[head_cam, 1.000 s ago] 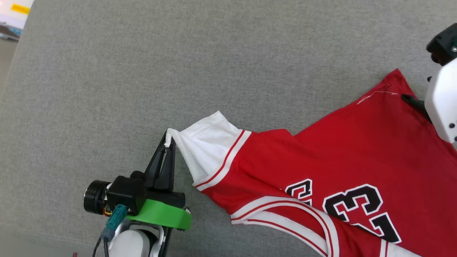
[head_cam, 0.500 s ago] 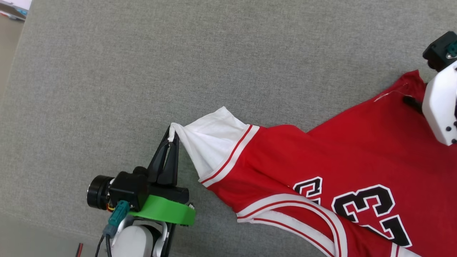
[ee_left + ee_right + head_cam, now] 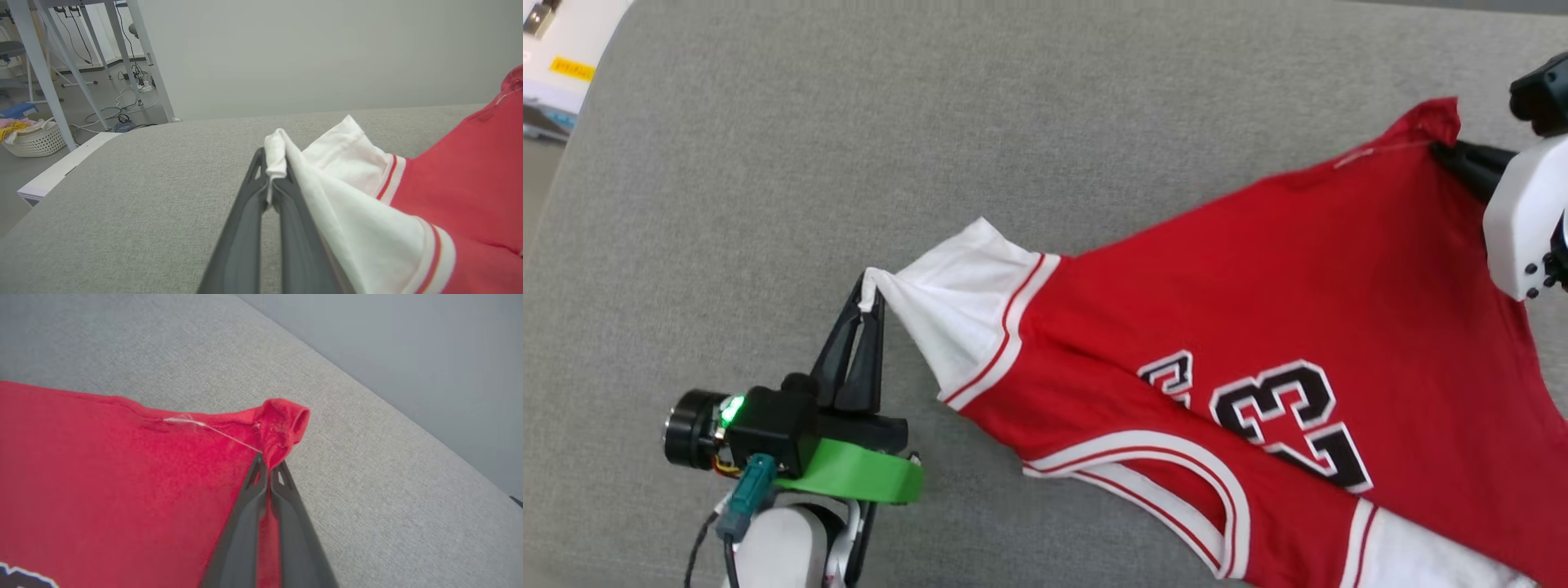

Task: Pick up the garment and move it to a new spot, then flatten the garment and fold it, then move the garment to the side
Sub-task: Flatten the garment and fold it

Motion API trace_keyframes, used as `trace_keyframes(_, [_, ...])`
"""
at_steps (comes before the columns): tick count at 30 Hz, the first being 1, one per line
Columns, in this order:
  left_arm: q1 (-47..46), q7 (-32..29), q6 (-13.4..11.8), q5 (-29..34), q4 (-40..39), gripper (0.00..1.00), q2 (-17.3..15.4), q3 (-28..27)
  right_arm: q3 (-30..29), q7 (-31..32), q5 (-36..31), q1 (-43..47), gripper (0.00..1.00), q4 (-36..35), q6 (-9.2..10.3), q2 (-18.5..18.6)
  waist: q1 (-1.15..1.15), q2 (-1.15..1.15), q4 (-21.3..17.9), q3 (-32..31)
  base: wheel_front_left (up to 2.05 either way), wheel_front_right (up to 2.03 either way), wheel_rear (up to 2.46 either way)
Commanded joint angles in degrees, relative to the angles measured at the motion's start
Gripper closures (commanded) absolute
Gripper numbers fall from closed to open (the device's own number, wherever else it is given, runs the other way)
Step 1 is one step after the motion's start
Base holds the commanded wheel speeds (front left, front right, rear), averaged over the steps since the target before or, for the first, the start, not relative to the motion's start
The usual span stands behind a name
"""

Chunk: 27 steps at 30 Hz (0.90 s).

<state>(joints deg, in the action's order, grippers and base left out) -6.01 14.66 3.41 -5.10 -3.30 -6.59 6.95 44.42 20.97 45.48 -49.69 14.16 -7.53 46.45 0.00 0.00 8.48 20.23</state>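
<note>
The garment (image 3: 1258, 269) is a red T-shirt with white sleeves and a black-and-white number, stretched across the grey cushion surface (image 3: 931, 122). My left gripper (image 3: 867, 287) is shut on the tip of the white sleeve (image 3: 274, 153). At the far right, my right gripper (image 3: 1441, 151) is shut on the red bottom corner of the garment (image 3: 282, 424), which bunches above the fingertips. The cloth between the two grips looks pulled taut and partly lifted. The garment's lower right part runs out of the head view.
The grey padded surface extends left and behind the garment. Beyond its left edge are table legs (image 3: 61, 81), cables on the floor and a white basket (image 3: 34, 141). A grey wall (image 3: 327, 53) stands behind the surface.
My right gripper has shut on the garment's red corner and raised it, pulling the cloth taut. The left gripper kept its hold on the sleeve. The head camera has shifted.
</note>
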Motion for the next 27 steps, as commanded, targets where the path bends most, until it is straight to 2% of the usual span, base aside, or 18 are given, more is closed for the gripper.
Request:
trace_keyframes(1, [-1.9,0.3,0.4,0.6,-0.6,1.00,-0.8,-0.4,-0.9,-1.4,-0.6,-0.1,1.00,-0.2,0.04,-0.2,0.00,0.00,-2.2,-2.7,0.00,0.00,0.00])
trace_keyframes(7, [-8.5,0.3,1.4,0.8,-2.0,1.00,-3.6,-1.6,-6.2,-5.5,-1.8,-0.2,1.00,-2.1,0.04,-0.7,0.00,0.00,-3.5,-4.5,0.00,0.00,0.00])
trace_keyframes(14, [-22.3,-2.3,2.8,0.5,-3.4,1.00,-7.1,-0.8,-14.0,-6.4,-4.0,-2.4,1.00,-5.9,0.04,-2.1,0.00,0.00,-4.9,-3.4,0.00,0.00,0.00])
trace_keyframes(20, [-37.6,-5.6,3.5,-1.1,-2.5,1.00,-9.7,-0.2,-19.2,-4.2,-7.1,-7.4,1.00,-9.1,0.04,-3.4,0.00,0.00,-6.2,1.5,0.00,0.00,0.00])
trace_keyframes(27, [-59.4,-9.2,4.0,-2.0,4.0,1.00,-14.3,3.4,-23.3,-1.6,-11.6,-20.9,1.00,-7.9,0.04,-6.0,0.00,0.00,-7.6,9.6,0.00,0.00,0.00])
